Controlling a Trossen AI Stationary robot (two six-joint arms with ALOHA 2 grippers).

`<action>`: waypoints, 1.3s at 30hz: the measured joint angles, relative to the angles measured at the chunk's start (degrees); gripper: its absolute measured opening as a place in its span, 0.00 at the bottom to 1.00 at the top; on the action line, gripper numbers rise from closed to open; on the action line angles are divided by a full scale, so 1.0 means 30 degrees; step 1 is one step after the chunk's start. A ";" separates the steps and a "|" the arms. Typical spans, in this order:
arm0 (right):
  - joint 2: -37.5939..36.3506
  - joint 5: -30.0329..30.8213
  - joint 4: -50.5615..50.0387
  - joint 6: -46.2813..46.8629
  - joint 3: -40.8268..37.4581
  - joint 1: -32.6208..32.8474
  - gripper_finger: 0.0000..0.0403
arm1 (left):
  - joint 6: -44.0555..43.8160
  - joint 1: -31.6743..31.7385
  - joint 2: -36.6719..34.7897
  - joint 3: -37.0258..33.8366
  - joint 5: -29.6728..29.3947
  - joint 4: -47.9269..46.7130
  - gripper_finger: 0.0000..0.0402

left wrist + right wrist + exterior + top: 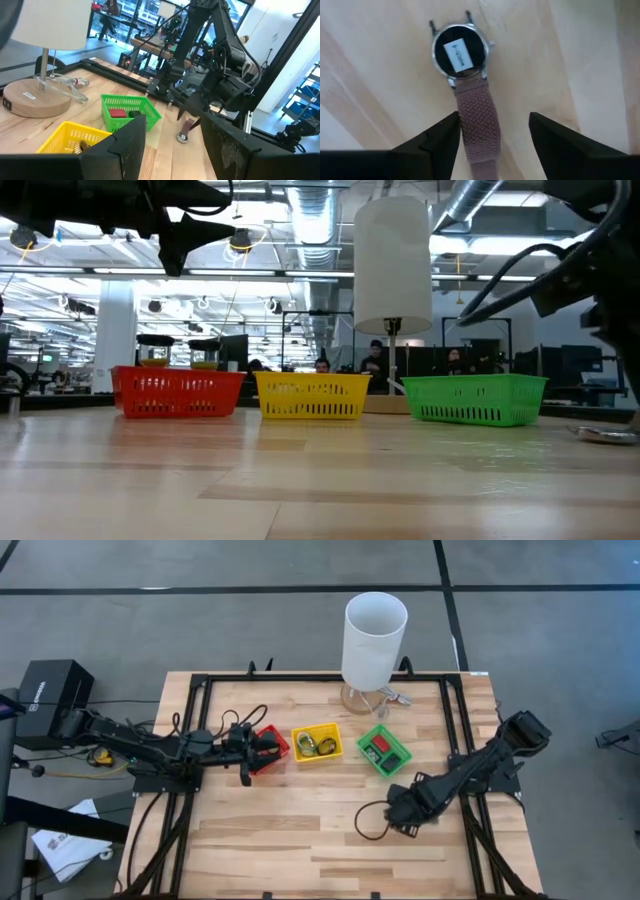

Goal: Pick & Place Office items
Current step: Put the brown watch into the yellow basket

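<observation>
already some items are seen in the baskets [316, 730]; a watch [462, 60] is left on the table, straddled by the open right gripper [492, 132], while the left gripper [172, 145] is held open, empty

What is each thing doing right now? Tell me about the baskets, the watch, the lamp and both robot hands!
Red basket: upright, left gripper over it.
Yellow basket: upright, small items inside.
Green basket: upright, red and dark pieces inside.
Watch: flat on the table, face up, strap between the right jaws.
Lamp: standing at the table's back edge.
Left gripper: jaws apart, nothing seen held.
Right gripper: jaws open over the watch.
</observation>
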 joint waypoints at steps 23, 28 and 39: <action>-0.0031 0.1622 0.0863 -0.5190 0.3270 -0.2589 0.01 | 0.0051 0.0000 0.0000 0.0000 0.0000 0.0058 0.46; -0.0036 0.6544 0.1603 -1.0553 0.5777 -0.4017 0.03 | 0.0053 0.0000 0.0000 0.0000 0.0000 0.0058 0.46; 0.0862 0.5568 1.1516 -2.0943 0.6361 -1.0142 0.01 | 0.0051 0.0000 0.0000 0.0000 0.0000 0.0066 0.46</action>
